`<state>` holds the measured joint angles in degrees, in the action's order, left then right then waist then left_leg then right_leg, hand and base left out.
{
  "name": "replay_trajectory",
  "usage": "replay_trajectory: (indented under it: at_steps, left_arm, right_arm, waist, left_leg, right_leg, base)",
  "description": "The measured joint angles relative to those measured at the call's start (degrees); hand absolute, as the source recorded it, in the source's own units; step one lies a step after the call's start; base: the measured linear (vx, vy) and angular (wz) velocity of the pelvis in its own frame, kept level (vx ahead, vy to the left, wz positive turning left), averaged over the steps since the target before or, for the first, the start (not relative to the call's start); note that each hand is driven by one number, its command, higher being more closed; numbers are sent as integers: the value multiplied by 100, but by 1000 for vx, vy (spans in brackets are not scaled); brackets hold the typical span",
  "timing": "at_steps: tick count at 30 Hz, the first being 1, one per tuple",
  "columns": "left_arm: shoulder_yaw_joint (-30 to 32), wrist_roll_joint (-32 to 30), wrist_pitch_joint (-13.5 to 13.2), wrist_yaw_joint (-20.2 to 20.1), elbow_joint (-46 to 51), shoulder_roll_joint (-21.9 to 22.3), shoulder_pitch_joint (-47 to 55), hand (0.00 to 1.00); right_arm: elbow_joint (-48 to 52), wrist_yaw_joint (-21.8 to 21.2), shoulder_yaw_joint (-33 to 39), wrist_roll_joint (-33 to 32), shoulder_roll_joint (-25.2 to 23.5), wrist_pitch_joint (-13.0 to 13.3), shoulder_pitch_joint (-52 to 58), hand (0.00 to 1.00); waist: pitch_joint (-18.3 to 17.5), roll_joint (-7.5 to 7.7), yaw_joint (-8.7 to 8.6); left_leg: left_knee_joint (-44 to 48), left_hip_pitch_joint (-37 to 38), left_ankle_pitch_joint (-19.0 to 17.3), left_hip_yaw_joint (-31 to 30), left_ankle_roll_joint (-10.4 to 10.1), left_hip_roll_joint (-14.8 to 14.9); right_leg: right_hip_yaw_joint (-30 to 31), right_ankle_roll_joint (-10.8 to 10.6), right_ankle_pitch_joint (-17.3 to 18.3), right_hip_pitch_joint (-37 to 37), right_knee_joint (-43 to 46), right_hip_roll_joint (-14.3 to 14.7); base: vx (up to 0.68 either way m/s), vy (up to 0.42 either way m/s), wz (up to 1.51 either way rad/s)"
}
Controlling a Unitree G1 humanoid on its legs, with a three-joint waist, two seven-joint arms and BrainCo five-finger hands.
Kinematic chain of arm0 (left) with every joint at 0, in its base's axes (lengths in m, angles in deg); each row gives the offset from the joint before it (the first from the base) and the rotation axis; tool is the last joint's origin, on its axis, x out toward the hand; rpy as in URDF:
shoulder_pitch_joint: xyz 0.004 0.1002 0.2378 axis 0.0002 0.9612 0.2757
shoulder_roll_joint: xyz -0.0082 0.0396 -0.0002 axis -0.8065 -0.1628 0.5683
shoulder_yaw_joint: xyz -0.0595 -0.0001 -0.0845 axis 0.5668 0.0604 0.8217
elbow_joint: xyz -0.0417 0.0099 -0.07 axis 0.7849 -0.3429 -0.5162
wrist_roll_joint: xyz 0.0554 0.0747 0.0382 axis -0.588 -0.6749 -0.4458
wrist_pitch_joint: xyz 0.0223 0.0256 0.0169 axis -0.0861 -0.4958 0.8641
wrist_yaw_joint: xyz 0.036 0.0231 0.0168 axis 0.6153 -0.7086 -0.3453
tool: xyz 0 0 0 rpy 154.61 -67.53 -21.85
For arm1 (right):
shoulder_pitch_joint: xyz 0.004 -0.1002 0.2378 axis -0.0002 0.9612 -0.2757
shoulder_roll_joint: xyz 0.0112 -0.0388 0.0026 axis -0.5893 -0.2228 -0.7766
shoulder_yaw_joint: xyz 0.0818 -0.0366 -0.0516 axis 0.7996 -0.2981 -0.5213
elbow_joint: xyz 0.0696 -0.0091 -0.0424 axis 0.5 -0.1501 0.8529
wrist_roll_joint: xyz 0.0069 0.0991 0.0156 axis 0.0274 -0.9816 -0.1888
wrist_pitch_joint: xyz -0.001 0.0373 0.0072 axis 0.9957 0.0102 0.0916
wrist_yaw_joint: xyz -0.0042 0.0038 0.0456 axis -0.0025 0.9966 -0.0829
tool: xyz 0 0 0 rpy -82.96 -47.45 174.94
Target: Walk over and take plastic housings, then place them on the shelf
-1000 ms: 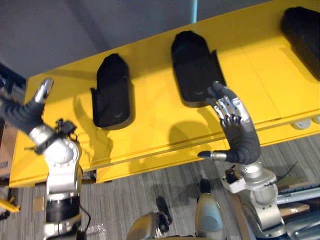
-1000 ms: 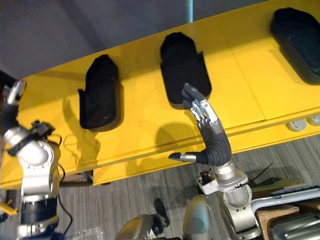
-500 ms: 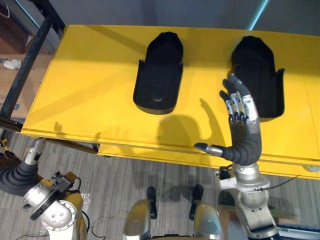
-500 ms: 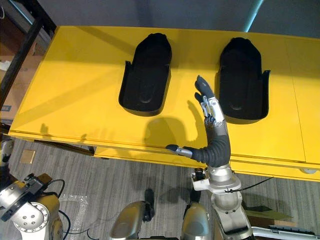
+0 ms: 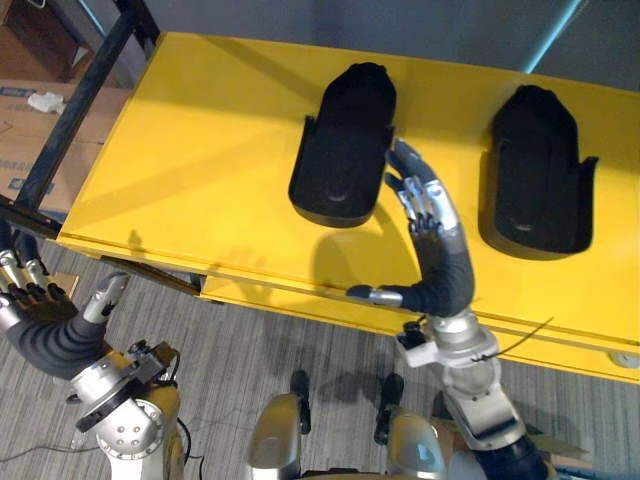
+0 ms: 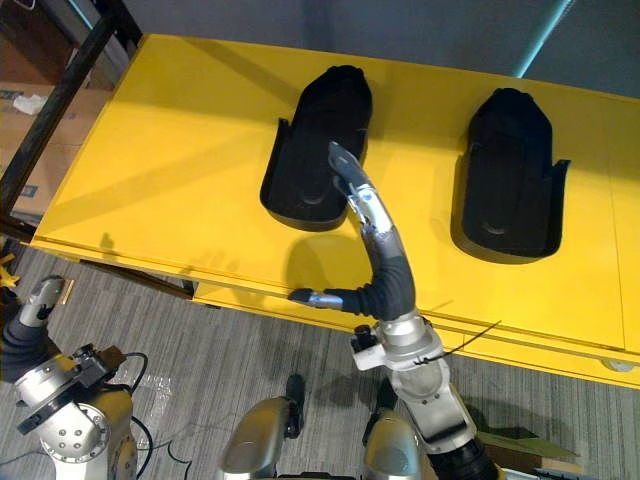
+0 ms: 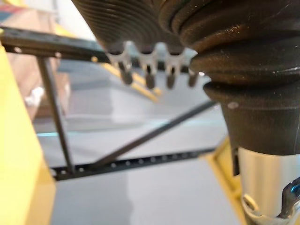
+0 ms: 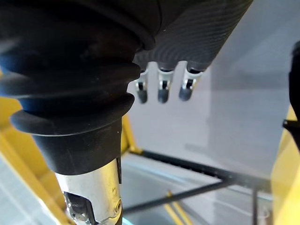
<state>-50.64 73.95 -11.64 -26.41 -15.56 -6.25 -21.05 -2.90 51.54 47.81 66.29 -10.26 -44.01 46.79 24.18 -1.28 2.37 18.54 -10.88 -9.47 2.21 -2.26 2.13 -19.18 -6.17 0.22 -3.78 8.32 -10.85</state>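
Black plastic, matt and moulded, made up both housings: each a long shallow shell, tapered at its far end, rounded at its near end, with raised walls, a small tab jutting from each side and a smooth dished inside. They lay hollow side up on the yellow desk (image 5: pixel 200 150).

The nearer housing (image 5: pixel 343 160) sat just beside my right hand (image 5: pixel 425 205), on the thumb's side, its edge close against my fingertips (image 5: pixel 397 153); I could not tell whether they touched it. The second housing (image 5: pixel 535 170) lay on the other side of that hand, apart from it. My right hand was raised above the desk, fingers loosely spread and only slightly bent, thumb held out sideways, with nothing in it.

My left hand (image 5: pixel 25 290) hung low off the desk's near corner above the grey floor (image 5: pixel 250 390), fingers relaxed and empty, well away from both housings.
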Motion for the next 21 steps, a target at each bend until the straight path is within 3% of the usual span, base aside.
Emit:
replay_trajectory:
  at_steps: [5,8,9,12,13,17,21]
  left_arm:
    - [-344,49,-140,-476,-4,-36,62,0]
    - [-593,82,-310,-788,-4,-72,36,0]
    - [-738,248,-315,-968,-4,-72,33,0]
    - [-1145,614,-312,-1402,-22,-80,-45,0]
    - [-1350,737,-308,-1545,-30,-81,-89,0]
    - [-1809,739,-207,-1715,-284,-94,-355,0]
    - [-1968,587,-45,-1267,-661,-238,-735,0]
  right_arm:
    - [28,573,623,174,6,-201,550,0]
    - [46,740,1386,27,-16,-334,1157,0]
    - [48,800,1665,-57,-37,-437,1359,0]
    - [100,919,2215,-234,-190,-635,1774,0]
    - [191,953,2409,-292,-263,-681,1941,0]
    - [315,953,3006,-411,-390,-740,2281,0]
    - [320,876,3467,-913,-475,-687,2770,0]
  waist:
    - [-101,160,4]
    - [-392,338,-84]
    - [-560,389,-184]
    - [-879,488,-343]
    - [-1085,468,-391]
    - [-1348,291,-692]
    - [-1537,83,-1169]
  left_leg:
    - [-273,371,16,20,0,-47]
    - [-414,508,16,129,-1,-50]
    - [-425,570,15,242,-3,-33]
    - [-559,1096,-38,858,-62,50]
    - [-617,1238,-92,1111,-68,91]
    - [-598,1590,-383,1904,-71,283]
    - [-583,1690,-525,2700,-150,453]
  right_leg:
    - [-1,28,20,321,-181,-4]
    - [50,19,14,391,-299,-7]
    - [98,18,13,412,-301,-6]
    - [537,2,2,622,-356,22]
    - [750,-40,-27,617,-419,56]
    - [1517,-100,-155,571,-627,274]
    - [2254,-53,-447,372,-1008,507]
  base:
    - [57,-13,1]
    - [81,3,-13]
    - [97,16,-30]
    - [86,34,-74]
    - [49,20,-98]
    - [15,27,-113]
    - [-34,1,-101]
